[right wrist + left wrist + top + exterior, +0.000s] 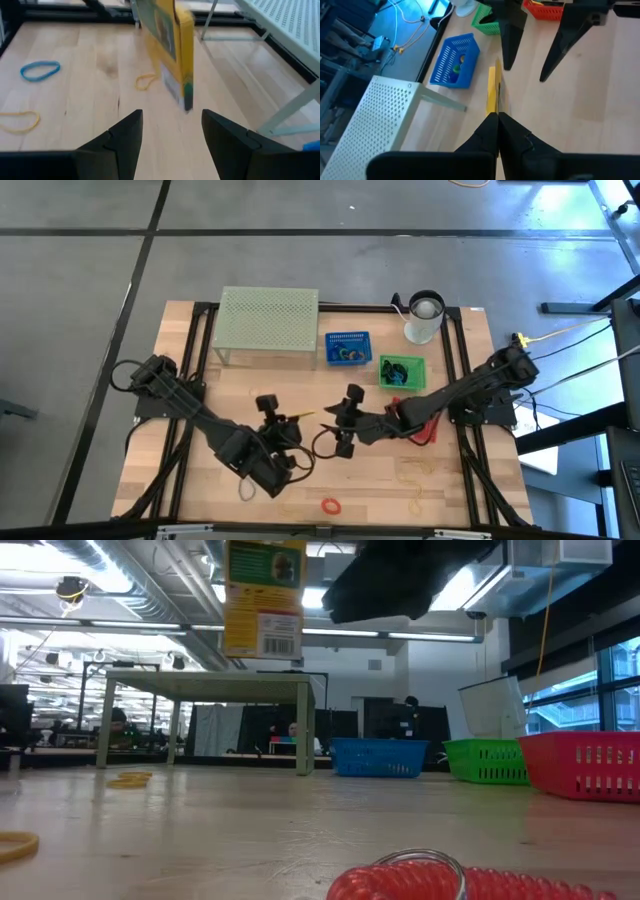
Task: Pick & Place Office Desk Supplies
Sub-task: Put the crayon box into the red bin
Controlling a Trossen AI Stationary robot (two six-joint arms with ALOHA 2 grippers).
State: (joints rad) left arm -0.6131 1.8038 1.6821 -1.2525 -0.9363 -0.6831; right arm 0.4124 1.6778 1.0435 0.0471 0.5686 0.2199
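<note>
A small blue plastic mesh basket (347, 348) stands beside the large pale green perforated metal stand (268, 320) and holds a few small coloured items, too small to identify. A green plastic mesh basket (402, 372) next to it holds dark items, and a red plastic mesh basket (585, 764) sits just beside the green one, mostly under the right arm in the high view. A white cup (424, 318) stands near the far edge. The surface is a light wooden table top (450, 480) in a black frame; loose rubber-band loops lie on it, including a red loop (330, 505) near the front edge and a blue loop (40, 70). The low view shows an open office room with desks and ceiling lights. The left gripper (498, 117) is closed on the small yellow card box (493, 90), holding it edge-up above the table. The right gripper (172, 130) faces it with fingers part open, the box just ahead of the fingertips and not touched.
</note>
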